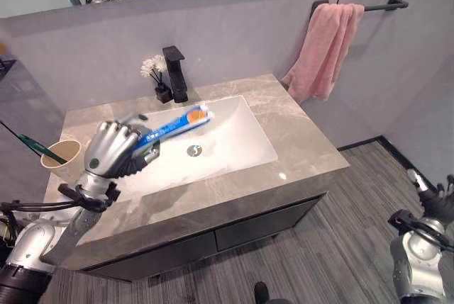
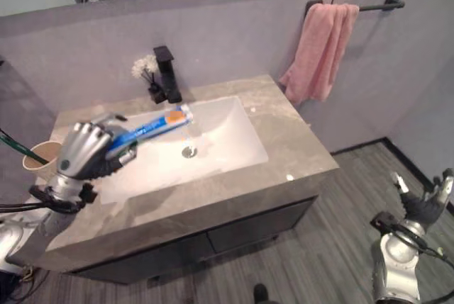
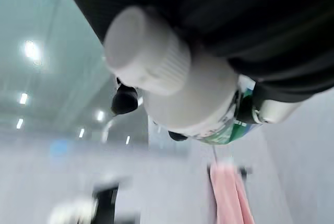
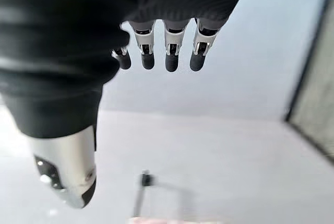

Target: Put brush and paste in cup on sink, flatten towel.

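My left hand [image 1: 113, 149] is shut on a blue toothpaste tube [image 1: 177, 124], held over the left part of the white sink basin [image 1: 234, 141], its far end pointing to the faucet side. Its white cap [image 3: 146, 51] shows close up in the left wrist view. A paper cup [image 1: 60, 156] stands on the counter's left edge with a green toothbrush [image 1: 32, 144] sticking out of it. A pink towel [image 1: 326, 49] hangs bunched on the black wall bar [image 1: 386, 5]. My right hand [image 1: 433, 201] hangs low at the right over the floor, fingers straight [image 4: 169, 51].
A black faucet [image 1: 176, 74] and a small vase of white flowers [image 1: 154, 70] stand behind the basin. The grey stone counter [image 1: 298, 134] has bare room to the right of the basin. A mirror runs along the wall above.
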Available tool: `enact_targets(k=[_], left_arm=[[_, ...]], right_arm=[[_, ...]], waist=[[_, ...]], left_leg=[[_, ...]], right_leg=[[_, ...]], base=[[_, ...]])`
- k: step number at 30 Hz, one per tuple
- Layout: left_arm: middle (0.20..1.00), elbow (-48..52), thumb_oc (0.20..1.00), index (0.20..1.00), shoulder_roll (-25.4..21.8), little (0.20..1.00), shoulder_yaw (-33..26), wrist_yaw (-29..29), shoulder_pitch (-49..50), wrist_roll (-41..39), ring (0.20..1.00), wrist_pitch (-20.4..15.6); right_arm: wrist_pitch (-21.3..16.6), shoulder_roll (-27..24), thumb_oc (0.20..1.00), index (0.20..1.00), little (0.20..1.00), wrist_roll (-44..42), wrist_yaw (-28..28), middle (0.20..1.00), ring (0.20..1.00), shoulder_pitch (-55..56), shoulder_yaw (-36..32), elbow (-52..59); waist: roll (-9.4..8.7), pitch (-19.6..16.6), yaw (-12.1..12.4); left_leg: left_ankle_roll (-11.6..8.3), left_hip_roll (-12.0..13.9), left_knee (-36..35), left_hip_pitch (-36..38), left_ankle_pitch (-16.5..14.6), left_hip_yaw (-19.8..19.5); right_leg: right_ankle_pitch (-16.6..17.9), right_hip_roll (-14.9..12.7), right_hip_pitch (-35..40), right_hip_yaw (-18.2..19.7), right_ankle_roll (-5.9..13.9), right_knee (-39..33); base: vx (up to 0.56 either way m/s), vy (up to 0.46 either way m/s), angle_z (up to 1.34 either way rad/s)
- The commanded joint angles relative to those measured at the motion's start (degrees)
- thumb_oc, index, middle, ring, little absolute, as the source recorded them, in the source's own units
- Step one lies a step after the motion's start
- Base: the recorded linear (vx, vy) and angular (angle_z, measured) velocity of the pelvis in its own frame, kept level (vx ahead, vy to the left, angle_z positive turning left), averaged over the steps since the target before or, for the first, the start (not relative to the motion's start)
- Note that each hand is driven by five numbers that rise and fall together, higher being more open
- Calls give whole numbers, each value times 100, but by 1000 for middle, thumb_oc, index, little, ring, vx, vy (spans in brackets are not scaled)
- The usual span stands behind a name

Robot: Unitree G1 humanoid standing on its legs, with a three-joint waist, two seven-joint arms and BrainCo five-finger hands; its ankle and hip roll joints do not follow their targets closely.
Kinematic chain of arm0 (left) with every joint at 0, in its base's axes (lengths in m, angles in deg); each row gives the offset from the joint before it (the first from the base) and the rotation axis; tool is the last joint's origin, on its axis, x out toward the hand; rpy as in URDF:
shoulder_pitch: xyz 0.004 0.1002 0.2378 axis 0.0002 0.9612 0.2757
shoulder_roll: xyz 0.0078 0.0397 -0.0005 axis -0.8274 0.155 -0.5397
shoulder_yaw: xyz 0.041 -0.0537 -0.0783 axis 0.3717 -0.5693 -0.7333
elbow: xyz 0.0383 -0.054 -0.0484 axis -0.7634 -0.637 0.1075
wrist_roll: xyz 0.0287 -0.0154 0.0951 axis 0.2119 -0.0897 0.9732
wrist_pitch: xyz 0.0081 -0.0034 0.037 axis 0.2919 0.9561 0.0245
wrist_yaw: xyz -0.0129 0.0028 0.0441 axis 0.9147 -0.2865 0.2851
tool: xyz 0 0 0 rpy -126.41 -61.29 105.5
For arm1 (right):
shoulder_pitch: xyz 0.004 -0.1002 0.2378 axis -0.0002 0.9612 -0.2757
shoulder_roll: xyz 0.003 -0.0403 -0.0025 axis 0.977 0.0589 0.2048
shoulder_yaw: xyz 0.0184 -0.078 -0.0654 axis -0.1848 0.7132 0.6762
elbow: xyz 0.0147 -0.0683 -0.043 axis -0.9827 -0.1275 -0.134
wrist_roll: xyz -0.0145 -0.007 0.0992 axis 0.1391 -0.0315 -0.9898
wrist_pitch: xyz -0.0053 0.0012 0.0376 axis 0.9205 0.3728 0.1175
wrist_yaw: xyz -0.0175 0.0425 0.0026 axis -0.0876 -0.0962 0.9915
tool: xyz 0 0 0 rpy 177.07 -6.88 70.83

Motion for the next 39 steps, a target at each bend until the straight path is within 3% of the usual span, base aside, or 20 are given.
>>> enact_targets(k=[1,5,8,9,10,12,14,24,31,39], left_arm=[[200,20,200,200,-335,200,-235,-555,-966,-54,200,282],[200,25,200,200,-422,200,-176,-602,-1483,-108,200,381],[200,-103,200,200,-482,200,245,-685,-2438,-258,200,489],[200,-163,200,200,-483,200,389,-718,-2665,-276,200,518],[200,-285,200,200,-438,200,690,-808,-3213,-376,200,637],[200,-357,200,200,-457,200,841,-828,-3433,-408,200,657],[200,-391,200,200,-411,200,1034,-879,-3752,-480,200,727],[200,-347,200,200,-652,200,1481,-1002,-4292,-617,200,800],[200,-390,200,200,-793,200,1783,-898,-4326,-670,200,715],[200,-407,200,200,-823,200,1830,-815,-4264,-731,200,645]], right_arm=[[-511,-334,1000,1000,1000,144,-265,1000,1000,-609,152,446],[-442,-497,1000,1000,1000,100,-553,1000,1000,-1006,594,868],[-464,-528,1000,1000,1000,-306,-854,1000,1000,-2042,1451,924],[-475,-443,1000,1000,1000,-490,-870,1000,1000,-2286,1669,838],[-625,12,1000,1000,1000,-1312,-1075,1000,1000,-2885,2260,756],[-631,89,1000,1000,1000,-1546,-1189,1000,1000,-3055,2401,652],[-740,473,1000,1000,1000,-2226,-1393,1000,1000,-3484,2749,555],[-530,1267,1000,1000,1000,-3505,-2335,1000,1000,-4700,4199,217],[-411,1234,1000,1000,1000,-3730,-2751,1000,1000,-5225,4666,427],[-451,1264,1000,1000,1000,-3684,-2758,1000,1000,-5492,4752,569]], waist=[[-194,-264,-119],[-211,-277,-71],[-208,-316,34],[-210,-315,59],[-209,-292,127],[-224,-283,150],[-235,-274,223],[-250,-209,487],[-279,-192,521],[-334,-181,532]], left_leg=[[-146,169,48,-102,-94,97],[-145,154,48,-80,-90,93],[-142,139,48,-13,-143,94],[-142,136,48,-11,-137,90],[-137,128,48,-10,-82,85],[-140,124,48,2,-113,82],[-138,120,48,-5,-103,75],[-142,94,48,-42,-43,77],[-148,92,48,-60,-27,49],[-154,110,48,-76,-21,34]], right_leg=[[-282,-546,346,14,452,40],[-289,-556,384,19,439,40],[-348,-570,462,-4,438,40],[-346,-573,471,0,434,40],[-297,-578,473,0,424,40],[-326,-582,488,-11,428,40],[-316,-592,482,-22,420,40],[-287,-635,469,-56,409,40],[-304,-635,485,-99,398,40],[-317,-616,480,-120,382,40]], base=[[0,0,0],[6,0,0],[11,4,0],[-31,5,1],[-16,3,6],[-7,0,3],[0,0,0],[0,0,0],[5,-2,1],[5,0,2]])
